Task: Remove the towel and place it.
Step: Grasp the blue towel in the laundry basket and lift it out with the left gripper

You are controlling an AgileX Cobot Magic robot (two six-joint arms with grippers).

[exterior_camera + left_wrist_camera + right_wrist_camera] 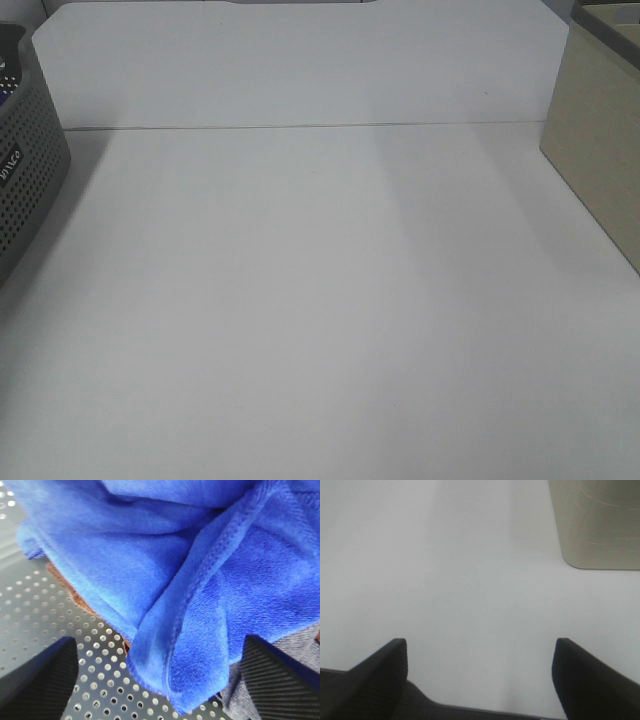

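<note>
Between basket [25, 170] and box [600, 140] I see open counter [320, 300]. Left claw [157, 642] gapes around the towel [150, 570]; right claw [480, 641] wide, empty.

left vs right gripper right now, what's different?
The left gripper has the towel bunched between its fingers; the right gripper has nothing between its. The left gripper is over a perforated grey basket; the right gripper is over the white table, near a beige box. Shared: both stand wide open, neither clamped.

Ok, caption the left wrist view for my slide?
Left gripper, jaws open, straddles a hemmed fold of the blue towel in the perforated basket.
</note>
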